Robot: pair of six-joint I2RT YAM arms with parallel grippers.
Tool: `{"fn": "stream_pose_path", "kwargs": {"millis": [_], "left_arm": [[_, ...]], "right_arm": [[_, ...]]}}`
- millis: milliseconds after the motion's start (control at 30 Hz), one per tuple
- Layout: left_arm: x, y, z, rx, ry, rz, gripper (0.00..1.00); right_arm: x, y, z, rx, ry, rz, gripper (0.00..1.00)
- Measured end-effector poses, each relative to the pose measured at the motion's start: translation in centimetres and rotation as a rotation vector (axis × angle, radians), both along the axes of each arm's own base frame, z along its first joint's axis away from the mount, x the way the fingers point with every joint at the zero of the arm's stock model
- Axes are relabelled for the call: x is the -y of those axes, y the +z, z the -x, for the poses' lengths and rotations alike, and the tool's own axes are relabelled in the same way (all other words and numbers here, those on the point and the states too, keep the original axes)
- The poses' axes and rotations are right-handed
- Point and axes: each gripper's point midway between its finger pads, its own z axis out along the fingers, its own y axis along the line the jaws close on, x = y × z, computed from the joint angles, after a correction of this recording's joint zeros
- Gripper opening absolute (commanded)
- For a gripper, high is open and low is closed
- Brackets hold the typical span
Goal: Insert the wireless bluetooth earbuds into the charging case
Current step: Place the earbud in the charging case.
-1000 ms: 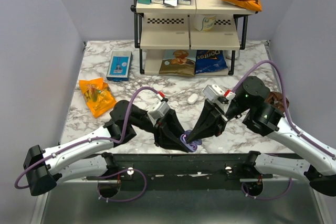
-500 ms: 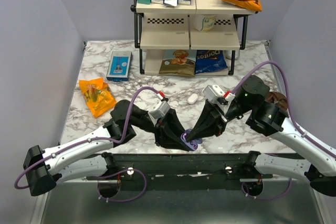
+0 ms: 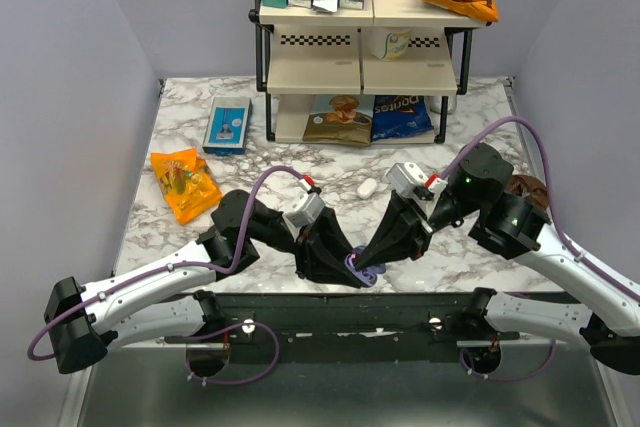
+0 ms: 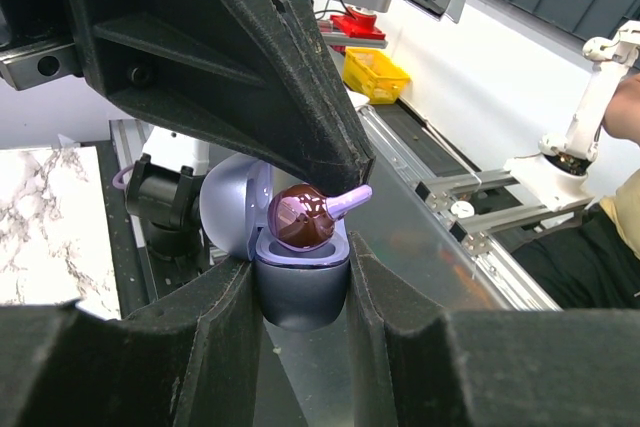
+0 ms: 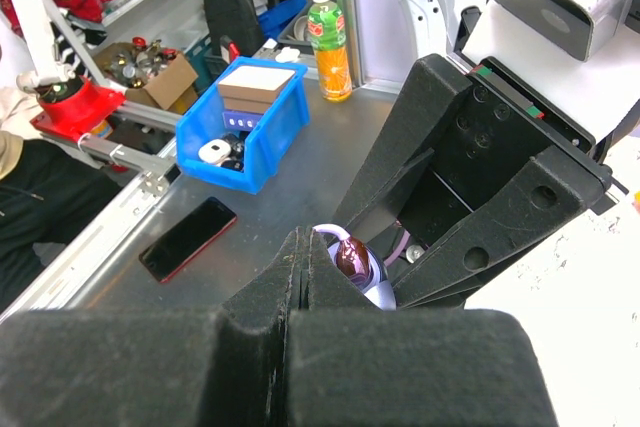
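Observation:
My left gripper (image 4: 300, 269) is shut on the lavender-blue charging case (image 4: 300, 292), holding it upright off the table's near edge with its lid (image 4: 230, 209) swung open. A glossy purple earbud (image 4: 303, 217) sits at the case's mouth, partly in the paler recess. My right gripper (image 5: 303, 243) is shut on nothing, and its tip (image 4: 345, 162) comes down from above. From the right wrist the earbud (image 5: 352, 257) shows just past my closed fingertips, over the case (image 5: 380, 292). Overhead, both grippers meet at the case (image 3: 362, 273). No other earbud shows.
A white oval case (image 3: 367, 187) lies on the marble table behind the grippers. An orange snack bag (image 3: 184, 182) and a blue box (image 3: 228, 124) lie at the left. A three-tier shelf rack (image 3: 360, 57) with snacks stands at the back.
The right arm has not moved. The left arm has kept still, and both grippers are unchanged.

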Motion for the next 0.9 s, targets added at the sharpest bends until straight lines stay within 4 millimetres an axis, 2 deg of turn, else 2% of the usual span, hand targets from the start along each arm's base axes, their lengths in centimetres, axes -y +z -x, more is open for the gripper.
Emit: {"fn": "stream_pose_path", "kwargs": {"millis": [767,900], "left_arm": [[0.00,0.36,-0.01,0.007,0.001,0.006,0.00],[0.00,0.37,0.00,0.007,0.000,0.006,0.00]], "right_arm": [[0.36,0.12,0.32,0.002,0.007,-0.001,0.03],[0.30,0.14,0.29,0.001,0.008,0.000,0.01]]}}
